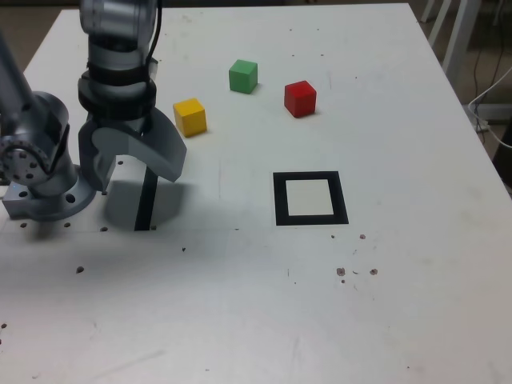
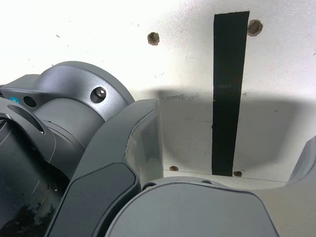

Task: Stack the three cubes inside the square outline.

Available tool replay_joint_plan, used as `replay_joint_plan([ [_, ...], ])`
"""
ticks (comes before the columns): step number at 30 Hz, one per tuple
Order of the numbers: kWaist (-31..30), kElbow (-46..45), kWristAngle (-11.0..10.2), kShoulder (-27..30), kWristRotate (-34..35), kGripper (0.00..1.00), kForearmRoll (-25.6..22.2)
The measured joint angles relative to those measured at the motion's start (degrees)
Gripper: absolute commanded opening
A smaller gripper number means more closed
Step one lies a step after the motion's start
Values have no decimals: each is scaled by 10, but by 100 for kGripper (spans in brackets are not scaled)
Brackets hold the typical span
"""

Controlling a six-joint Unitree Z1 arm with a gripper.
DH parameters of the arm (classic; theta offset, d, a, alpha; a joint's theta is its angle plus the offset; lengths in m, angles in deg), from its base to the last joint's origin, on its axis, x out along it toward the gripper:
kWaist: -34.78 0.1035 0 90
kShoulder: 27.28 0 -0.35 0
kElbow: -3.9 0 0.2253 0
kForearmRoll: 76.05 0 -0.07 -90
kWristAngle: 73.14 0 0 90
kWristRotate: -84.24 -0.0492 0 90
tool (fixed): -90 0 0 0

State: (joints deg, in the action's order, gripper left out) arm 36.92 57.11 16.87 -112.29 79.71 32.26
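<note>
Three cubes lie apart on the white table (image 1: pixel 240 304) in the exterior view: yellow (image 1: pixel 190 117), green (image 1: pixel 243 76) farther back, and red (image 1: pixel 300 98) to the exterior view's right. The square outline (image 1: pixel 280 200), black tape around a pale centre, lies nearer the front with nothing in it. My gripper (image 1: pixel 132 172) hangs open and holds nothing, at the exterior view's left, in front and to the left of the yellow cube. In the wrist view the gripper (image 2: pixel 229 133) straddles bare table, with one finger (image 2: pixel 143 148) showing large. No cube shows there.
A straight black tape strip (image 1: pixel 146 200) runs under the gripper and shows between the jaws in the wrist view, strip (image 2: pixel 229 74). The arm's grey base (image 1: pixel 40 176) is bolted at the exterior view's left edge. Chair legs (image 1: pixel 456 32) stand beyond the far right corner.
</note>
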Motion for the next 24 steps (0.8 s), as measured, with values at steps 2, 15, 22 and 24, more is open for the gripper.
replay_joint_plan([
  [2, 0, 0, 0, 0, 0, 99, 0],
  [15, 0, 26, -5, 1, 4, 99, -29],
  [22, 1, 77, -24, -8, 4, 100, -66],
  [24, 4, 92, -26, -14, 4, 100, -74],
])
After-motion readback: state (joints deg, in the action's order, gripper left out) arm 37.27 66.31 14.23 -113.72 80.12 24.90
